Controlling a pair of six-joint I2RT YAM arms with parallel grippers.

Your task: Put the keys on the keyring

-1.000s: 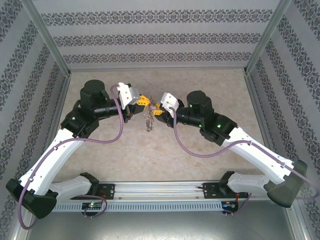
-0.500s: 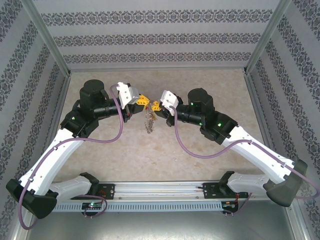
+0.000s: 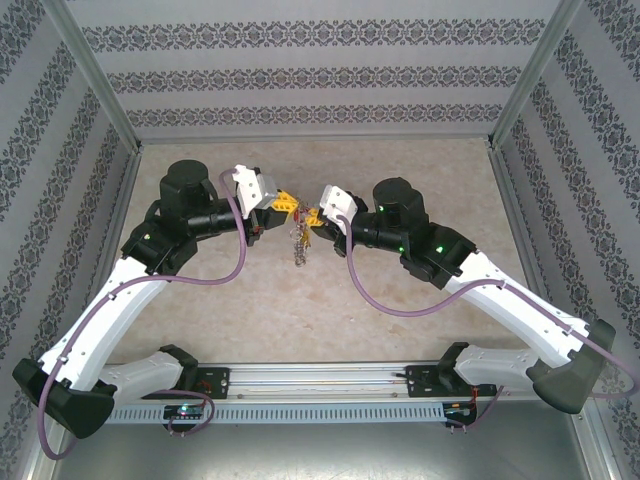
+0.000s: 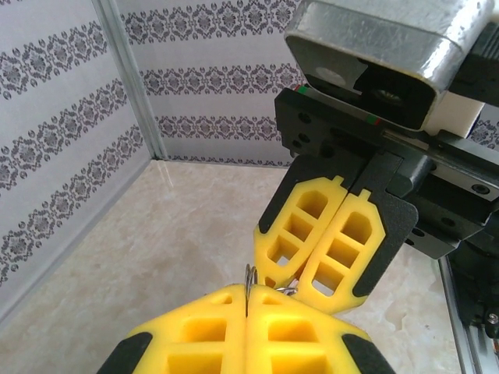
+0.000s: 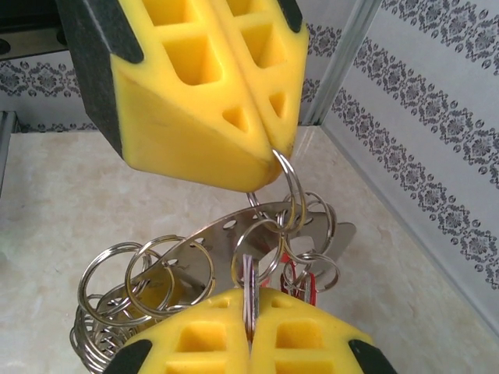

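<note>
Both grippers are close together above the table's middle. My left gripper (image 3: 286,203) is shut on a thin split ring (image 4: 249,279) at the top of the keyring (image 5: 234,234), a curved metal plate with holes, fringed with several silvery rings and a small red piece (image 5: 300,279). The bunch (image 3: 298,242) hangs below the fingertips. My right gripper (image 5: 249,302) is shut on the flat pale lilac head of a key (image 5: 248,284), edge-on between its pads, right under the left gripper's fingers (image 5: 210,93). The key's blade is hidden. In the left wrist view the right gripper's fingers (image 4: 327,241) only seem to touch my left gripper (image 4: 248,293).
The beige table (image 3: 400,320) is boxed in by patterned walls (image 3: 320,75) at the back and both sides. An aluminium rail (image 3: 320,380) runs along the near edge by the arm bases.
The right gripper's jaws have closed onto the lilac key. The left gripper has kept its hold on the ring.
</note>
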